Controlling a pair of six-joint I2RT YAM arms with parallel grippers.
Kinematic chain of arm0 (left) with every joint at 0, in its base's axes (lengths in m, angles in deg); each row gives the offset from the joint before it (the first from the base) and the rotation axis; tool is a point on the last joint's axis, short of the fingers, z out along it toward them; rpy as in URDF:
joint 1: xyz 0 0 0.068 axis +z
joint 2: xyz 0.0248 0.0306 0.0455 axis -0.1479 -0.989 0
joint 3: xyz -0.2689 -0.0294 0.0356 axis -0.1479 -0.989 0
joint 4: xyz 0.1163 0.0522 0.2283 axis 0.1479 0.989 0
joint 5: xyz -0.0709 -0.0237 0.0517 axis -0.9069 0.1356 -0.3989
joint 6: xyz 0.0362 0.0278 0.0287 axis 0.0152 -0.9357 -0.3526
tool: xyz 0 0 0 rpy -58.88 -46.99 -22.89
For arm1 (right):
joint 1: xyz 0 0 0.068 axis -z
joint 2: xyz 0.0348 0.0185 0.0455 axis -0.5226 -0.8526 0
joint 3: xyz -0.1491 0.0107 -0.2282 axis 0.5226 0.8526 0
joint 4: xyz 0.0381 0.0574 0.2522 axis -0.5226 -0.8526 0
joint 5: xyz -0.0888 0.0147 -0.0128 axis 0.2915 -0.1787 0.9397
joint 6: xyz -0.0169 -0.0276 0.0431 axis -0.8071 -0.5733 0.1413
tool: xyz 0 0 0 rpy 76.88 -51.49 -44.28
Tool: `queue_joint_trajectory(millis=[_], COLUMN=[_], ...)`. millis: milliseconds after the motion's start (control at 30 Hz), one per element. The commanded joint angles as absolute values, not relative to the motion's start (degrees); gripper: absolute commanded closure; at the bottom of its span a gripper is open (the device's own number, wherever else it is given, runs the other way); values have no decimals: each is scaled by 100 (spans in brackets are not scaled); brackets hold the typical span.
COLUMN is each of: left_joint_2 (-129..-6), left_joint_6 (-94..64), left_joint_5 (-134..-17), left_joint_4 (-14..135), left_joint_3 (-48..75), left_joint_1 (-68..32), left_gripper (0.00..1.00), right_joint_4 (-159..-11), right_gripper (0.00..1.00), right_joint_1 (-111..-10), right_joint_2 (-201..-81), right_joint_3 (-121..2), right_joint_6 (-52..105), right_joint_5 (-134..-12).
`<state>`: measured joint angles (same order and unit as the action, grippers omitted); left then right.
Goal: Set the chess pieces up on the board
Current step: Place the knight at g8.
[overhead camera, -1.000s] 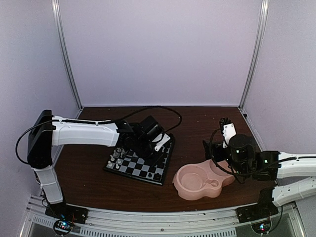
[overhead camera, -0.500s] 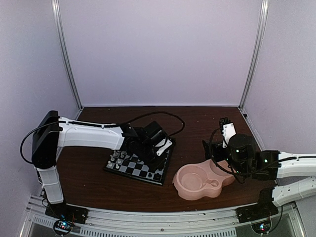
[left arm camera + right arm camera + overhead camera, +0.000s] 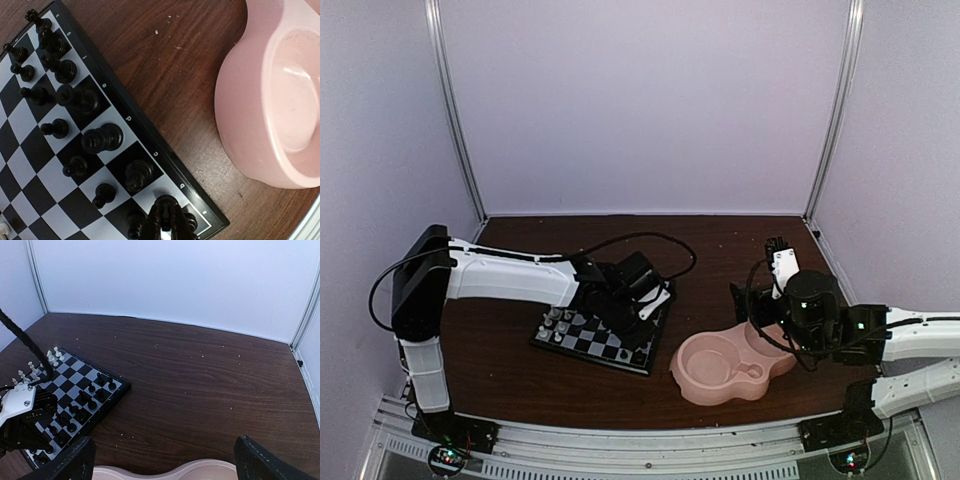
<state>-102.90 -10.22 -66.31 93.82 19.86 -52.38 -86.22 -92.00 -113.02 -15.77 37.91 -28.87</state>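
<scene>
Left hand hangs right over the board, at the corner nearest the pink dish. Its fingers are pressed together, and I can't tell whether a chessman is pinched between them. Black chessmen run in two rows along that dish-side edge, directly beneath it. Right hand, fingers wide apart, hovers by the dish, well apart from the board. The left arm looks nearer for the next placing.

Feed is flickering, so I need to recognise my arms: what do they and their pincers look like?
Left arm and right arm: white shells, black joints, looping black cables. Left pincer and right pincer: black, each with a white plate behind.
</scene>
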Motion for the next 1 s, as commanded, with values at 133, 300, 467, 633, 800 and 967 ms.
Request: queue_joint_trajectory(millis=[133,300,467,633,800,967], left_joint_2=[-10403,-10469,-10483,-10485,-10445,-10421], left_joint_6=[-1041,-1063,-1067,-1066,-1090,-1085], left_joint_5=[-6548,-6592,-6589,-6572,-6578,-6506], left_joint_4=[9215,9219,9215,9215,9224,9385], left_joint_3=[2170,2213,2196,2213,2230,2325], left_joint_1=[-5268,-5276,-5276,-5274,-5324,-5356], left_gripper=[98,98,94,88,80,79], right_joint_4=[-8545,-8553,-8550,-8554,-8561,-8573], right_gripper=[0,0,0,0,0,0], right_joint_1=[-9171,-9171,-9171,-9171,-9174,-9171], right_joint_2=[-11184,-11169,-11166,-11136,-11081,-11046], right_joint_3=[-1514,-1509,-1499,-1482,-1476,-1470], right_joint_6=[3835,3820,3829,3826,3809,3809], right_joint_5=[-2935,-2937,-2955,-2969,-2962,-2963])
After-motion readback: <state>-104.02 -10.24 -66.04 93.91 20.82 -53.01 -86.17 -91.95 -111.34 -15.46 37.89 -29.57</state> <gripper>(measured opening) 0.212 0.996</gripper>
